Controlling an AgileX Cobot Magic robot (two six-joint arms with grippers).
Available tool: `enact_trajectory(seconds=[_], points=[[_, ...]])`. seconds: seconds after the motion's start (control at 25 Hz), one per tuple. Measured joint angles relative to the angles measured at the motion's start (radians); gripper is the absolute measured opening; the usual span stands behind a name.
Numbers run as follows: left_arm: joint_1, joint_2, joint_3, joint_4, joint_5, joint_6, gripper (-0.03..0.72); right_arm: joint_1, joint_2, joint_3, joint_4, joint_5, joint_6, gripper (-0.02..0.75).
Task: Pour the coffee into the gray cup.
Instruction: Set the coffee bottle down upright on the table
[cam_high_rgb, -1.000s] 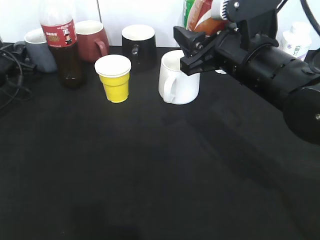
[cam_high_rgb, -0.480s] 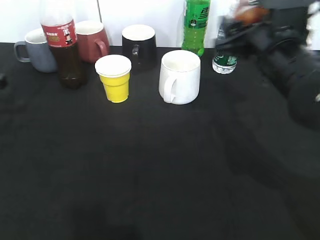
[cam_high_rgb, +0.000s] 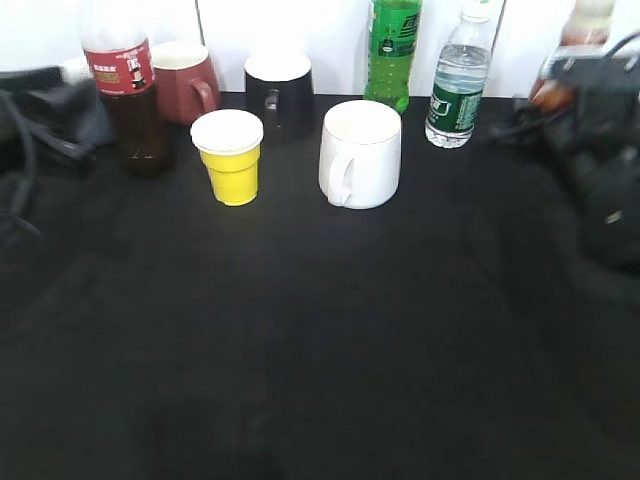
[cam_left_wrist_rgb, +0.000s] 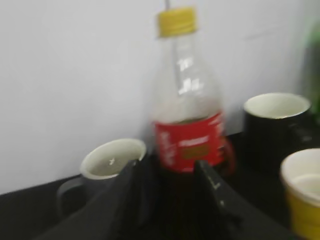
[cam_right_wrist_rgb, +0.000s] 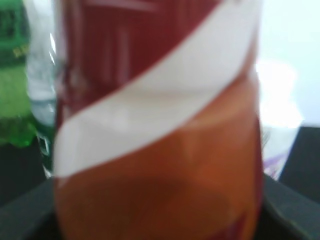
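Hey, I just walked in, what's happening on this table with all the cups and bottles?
Two robot arms are working at the back row of drinks. The right gripper is up against the coffee bottle at the far right; the blurred views don't show whether it grips it. The left gripper is open at the far left, its fingers pointing at the cola bottle, with the gray cup just beside. The white mug and yellow cup stand untouched. No pouring is underway.

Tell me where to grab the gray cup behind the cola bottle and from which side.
Probably the rim and wall of the gray cup, from above: it stands upright with its mouth open. The cola bottle crowds one side; the loop handle sticks out on the other.
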Motion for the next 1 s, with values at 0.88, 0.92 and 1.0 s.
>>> enact_trajectory(seconds=[0.88, 0.92, 1.0], points=[[-0.025, -0.001, 0.000, 0.001, 0.005, 0.000, 0.271, -0.054, 0.249, -0.256, -0.078, 0.096, 0.129, 0.612], [-0.025, -0.001, 0.000, 0.001, 0.005, 0.000, 0.271, -0.054, 0.246, -0.256, -0.078, 0.121, 0.129, 0.612], [-0.025, -0.001, 0.000, 0.001, 0.005, 0.000, 0.271, -0.054, 0.245, -0.255, -0.077, 0.161, 0.128, 0.612]])
